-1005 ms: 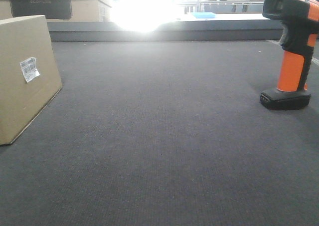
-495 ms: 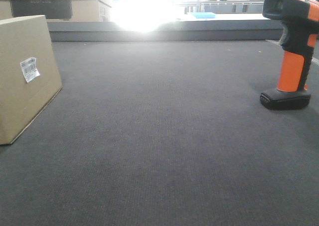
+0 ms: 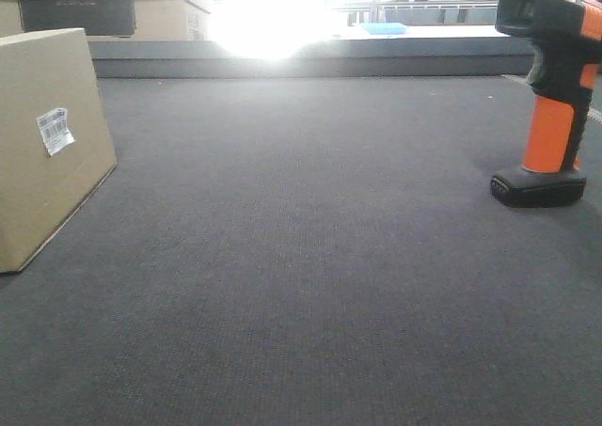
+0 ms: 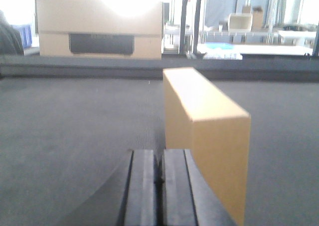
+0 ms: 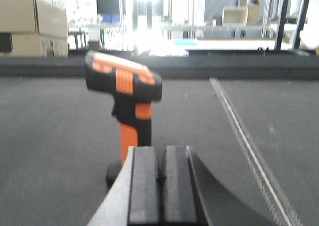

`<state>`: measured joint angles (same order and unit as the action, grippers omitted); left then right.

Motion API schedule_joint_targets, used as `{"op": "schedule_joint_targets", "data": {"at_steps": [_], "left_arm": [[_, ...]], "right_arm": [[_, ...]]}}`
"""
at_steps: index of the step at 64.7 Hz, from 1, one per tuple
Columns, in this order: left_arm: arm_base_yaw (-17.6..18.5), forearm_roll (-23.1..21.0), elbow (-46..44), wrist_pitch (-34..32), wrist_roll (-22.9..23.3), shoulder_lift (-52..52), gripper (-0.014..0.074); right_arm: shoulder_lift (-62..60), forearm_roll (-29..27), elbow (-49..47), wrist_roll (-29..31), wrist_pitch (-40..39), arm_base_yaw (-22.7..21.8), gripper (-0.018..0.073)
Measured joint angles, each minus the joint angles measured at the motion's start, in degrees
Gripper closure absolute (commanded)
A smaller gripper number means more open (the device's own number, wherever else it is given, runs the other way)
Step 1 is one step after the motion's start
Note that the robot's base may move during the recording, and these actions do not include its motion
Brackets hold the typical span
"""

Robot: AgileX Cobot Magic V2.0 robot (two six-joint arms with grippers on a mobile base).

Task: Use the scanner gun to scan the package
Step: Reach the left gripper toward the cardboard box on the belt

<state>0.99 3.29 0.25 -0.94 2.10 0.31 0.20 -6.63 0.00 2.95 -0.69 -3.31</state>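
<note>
The package [image 3: 47, 144], a plain brown box with a white barcode label [image 3: 55, 130], stands at the left on the dark carpet. It also shows in the left wrist view as the package [image 4: 207, 131], just ahead and right of my left gripper [image 4: 159, 153], which is shut and holds nothing. The scanner gun [image 3: 550, 97] stands upright on its black foot at the far right. In the right wrist view the scanner gun [image 5: 127, 106] stands just beyond my right gripper [image 5: 161, 151], shut and apart from it. Neither gripper shows in the front view.
Bigger cardboard boxes [image 3: 103, 7] with a dark panel sit at the back left, seen also as boxes [image 4: 99, 34]. A raised ledge [image 3: 301, 64] borders the far edge of the carpet. A pale strip [image 5: 249, 151] runs along the floor at right. Strong glare washes the background.
</note>
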Motion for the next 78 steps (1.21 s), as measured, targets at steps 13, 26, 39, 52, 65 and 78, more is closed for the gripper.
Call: {"op": "schedule_joint_targets", "data": {"at_steps": [13,26,39,52,65,78], "left_arm": [[0.0,0.0,-0.8,-5.7,0.0,-0.1,0.0707],[0.0,0.0,-13.8,3.9,0.0,1.0,0.0695],[0.0,0.1,-27.4,16.1,0.0,10.3,0.0417],[0.0,0.0,-34.4,20.8,0.0,22.1,0.0099],[1.0,-3.3,-39.6,25.4,0.0,33.2,-0.0005],[5.0,-3.8,-49.0,36.1,0.0,44.7,-0.0005]], "right_arm": [[0.0,0.0,-4.5,0.0,-0.3,0.0,0.0712],[1.8,0.0,-17.2,0.0,5.4,0.0,0.0712],[12.6,0.0,-27.5,0.0,10.0,0.0,0.0610],[22.1,0.0,-31.5,0.0,10.4,0.0,0.0133],[28.1,0.0,-31.6,0.0,11.1,0.0,-0.0009],[31.0,0.0,-31.6,0.0,11.1,0.0,-0.0009]]}}
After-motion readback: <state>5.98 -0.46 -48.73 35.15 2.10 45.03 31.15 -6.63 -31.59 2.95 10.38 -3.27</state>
